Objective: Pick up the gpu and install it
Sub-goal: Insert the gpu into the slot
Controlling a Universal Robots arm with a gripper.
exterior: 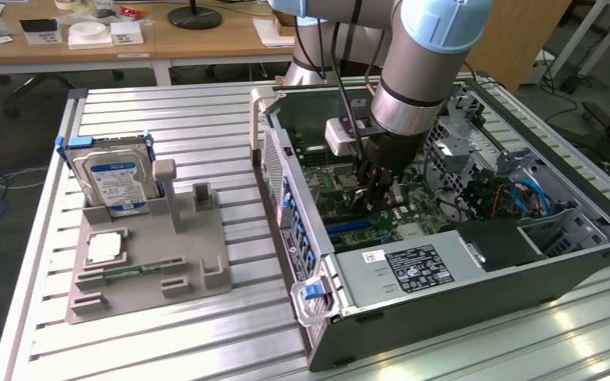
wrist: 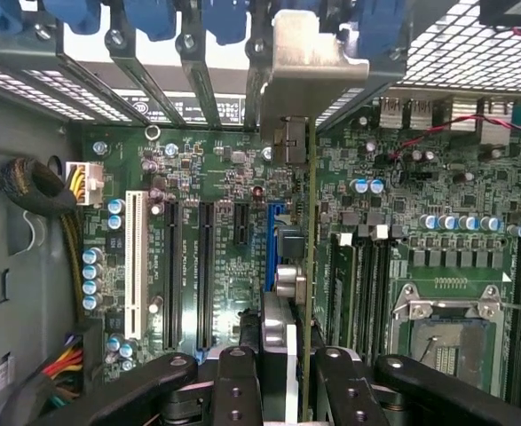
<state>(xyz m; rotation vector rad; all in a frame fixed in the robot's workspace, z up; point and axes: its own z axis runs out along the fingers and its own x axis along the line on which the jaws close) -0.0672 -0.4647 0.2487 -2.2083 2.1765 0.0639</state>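
Gripper (wrist: pixel 287 377) partly closed, clamping the gpu (wrist: pixel 310 257) edge-on. The card stands upright inside the computer case (exterior: pixel 464 278), at the blue slot (wrist: pixel 273 220) of the motherboard (wrist: pixel 216 169), with its silver bracket (wrist: pixel 309 67) toward the case wall.

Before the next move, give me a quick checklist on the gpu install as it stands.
1. Tool shut on gpu: ok.
2. Card upright, edge-on to motherboard: ok.
3. Silver bracket toward the case's rear slot openings: ok.
4. Card edge lined up with blue slot: cannot tell, gripper covers part of it.
5. Card seated: cannot tell.
6. Cable bundle away from slot: ok.
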